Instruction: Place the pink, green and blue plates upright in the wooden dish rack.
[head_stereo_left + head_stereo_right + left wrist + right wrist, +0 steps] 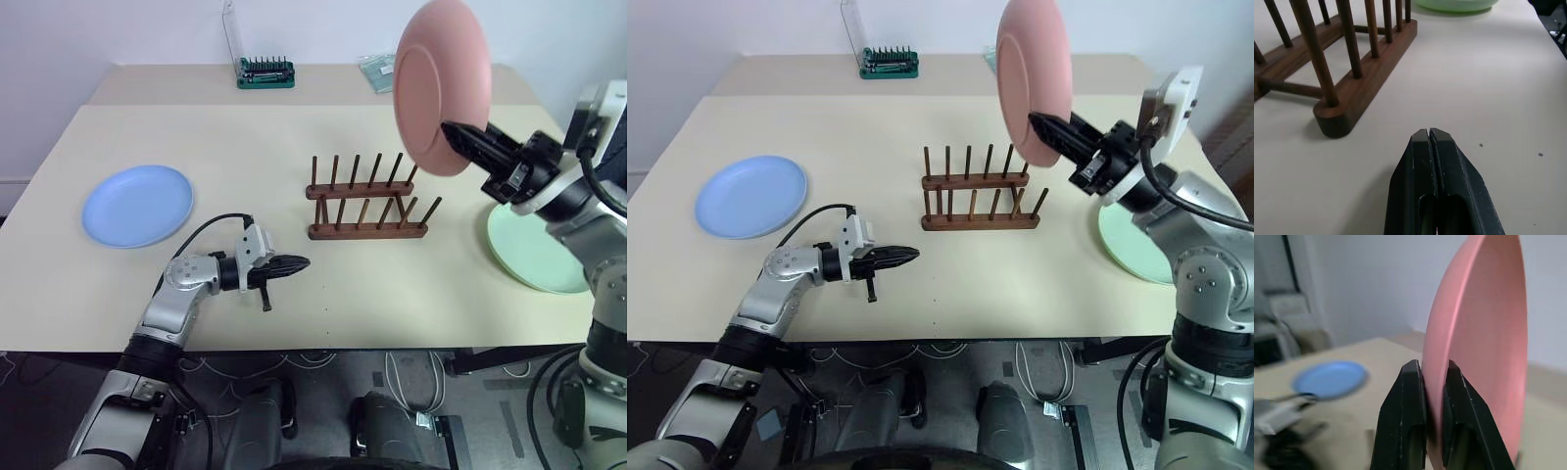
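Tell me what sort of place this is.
Probably a lab or workshop test bench, not a kitchen: a bare table against a plain wall, a screwdriver-bit case at its back, cables on the floor.

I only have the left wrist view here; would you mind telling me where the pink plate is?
Observer: The pink plate is in the air, on edge, clamped at its rim by the right end effector, above the rack's right end.
Operator: Thank you. Is anything in the rack yet?
Observer: No, the rack holds no plates.
Operator: And the blue plate?
Observer: The blue plate lies flat on the table, left of the rack.
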